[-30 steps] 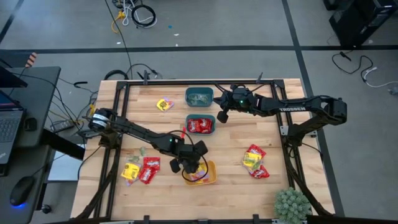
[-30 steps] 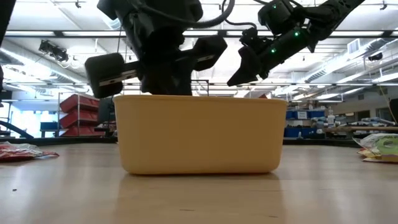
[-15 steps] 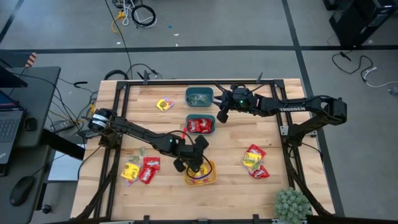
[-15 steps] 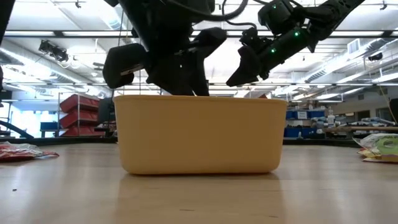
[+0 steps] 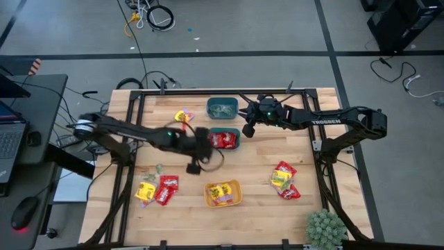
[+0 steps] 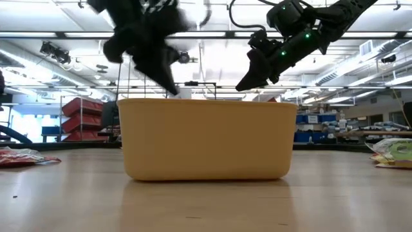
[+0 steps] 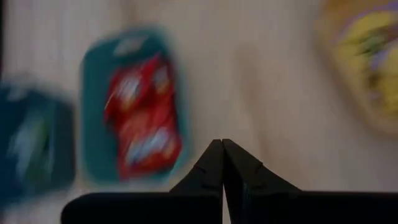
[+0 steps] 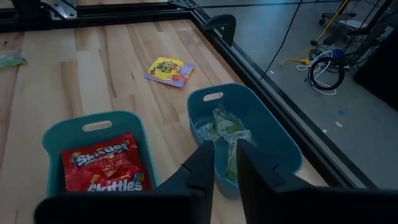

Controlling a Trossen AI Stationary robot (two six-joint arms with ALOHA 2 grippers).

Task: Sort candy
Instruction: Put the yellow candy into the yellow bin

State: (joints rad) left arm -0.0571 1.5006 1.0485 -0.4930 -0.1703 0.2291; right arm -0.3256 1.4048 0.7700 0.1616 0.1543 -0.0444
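Note:
My left gripper [image 7: 222,144] is shut and holds nothing; it hangs blurred [image 5: 193,167] above bare wood, between the orange bin [image 5: 223,194] of yellow candy and the teal bin [image 5: 224,139] of red candy. My right gripper [image 8: 225,154] hovers at the far side [image 5: 247,130], its fingers a narrow gap apart with nothing between them, above the edge of the teal bin [image 8: 245,127] of pale green candy. Loose candy lies on the table: a yellow packet [image 5: 183,116] far left, a red and yellow pile [image 5: 156,189] near left, another pile [image 5: 284,180] at the right.
A black frame [image 5: 128,132] runs along the table's edges. A potted plant [image 5: 326,228] stands at the near right corner. A small green packet [image 5: 158,169] lies left of my left gripper. Bare wood lies between the bins and the candy piles.
My left gripper has risen out of the orange bin and swung toward the table's far left, toward the bin of red candy, rolling its wrist as it went. The orange bin now shows uncovered with yellow candy inside.

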